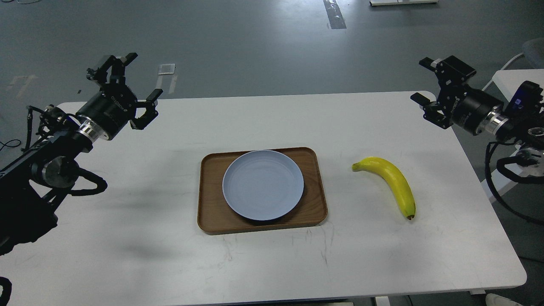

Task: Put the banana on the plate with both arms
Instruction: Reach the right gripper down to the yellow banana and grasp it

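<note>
The yellow banana (393,183) lies flat on the white table (148,263), right of the tray, stem end toward the tray and dark tip toward me. The pale blue-grey plate (263,185) sits empty on the brown wooden tray (210,212) at the table's middle. My left gripper (127,83) is open and empty above the far left corner of the table. My right gripper (431,85) is open and empty above the far right corner, well behind the banana.
A second white table (508,78) stands at the far right beyond my right arm. Grey floor lies behind the table, with a small white tag (166,69) on it.
</note>
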Robot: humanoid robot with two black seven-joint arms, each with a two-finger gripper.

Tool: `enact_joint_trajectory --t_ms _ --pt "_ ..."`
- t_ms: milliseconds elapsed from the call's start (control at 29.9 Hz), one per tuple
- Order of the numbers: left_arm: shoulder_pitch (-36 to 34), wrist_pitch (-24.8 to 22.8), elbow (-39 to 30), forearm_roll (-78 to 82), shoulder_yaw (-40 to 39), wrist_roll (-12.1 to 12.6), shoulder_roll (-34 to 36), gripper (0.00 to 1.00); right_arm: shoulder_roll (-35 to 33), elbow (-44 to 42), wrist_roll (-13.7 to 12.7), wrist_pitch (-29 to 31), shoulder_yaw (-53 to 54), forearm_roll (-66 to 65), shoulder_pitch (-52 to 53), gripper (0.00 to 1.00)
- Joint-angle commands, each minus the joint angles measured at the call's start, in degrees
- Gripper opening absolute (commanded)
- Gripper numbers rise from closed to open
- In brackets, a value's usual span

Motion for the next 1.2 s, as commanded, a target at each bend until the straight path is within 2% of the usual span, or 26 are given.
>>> enact_joint_trajectory --t_ms 0,134,401,669,903,1170 --pt "-0.09 0.00 -0.09 0.29 0.00 -0.02 0.62 0.98 -2.69 4.55 -0.02 0.00 -5.01 -10.63 6.09 1.00" --pt "-0.09 0.00 -0.18 0.56 0.00 -0.02 0.97 0.98 -4.10 7.64 -0.02 0.00 -13.17 -26.52 12.77 1.00" --pt "-0.09 0.00 -0.88 0.82 0.08 0.07 1.06 0.98 0.02 6.76 -0.02 0.00 -22.93 -43.15 15.95 1.00" --pt "-0.09 0.00 -0.88 0.82 0.00 0.07 0.98 0.98 5.21 3.07 -0.02 0.00 -31.47 -47.39 15.95 1.00" --pt "-0.09 0.00 -0.88 0.82 0.08 0.07 0.98 0.98 12.67 -3.42 -0.02 0.00 -37.26 -47.74 15.69 1.00" --pt "-0.09 0.00 -0.88 0.82 0.08 0.07 0.98 0.98 14.00 -4.49 -0.02 0.00 -38.33 -47.74 14.55 1.00"
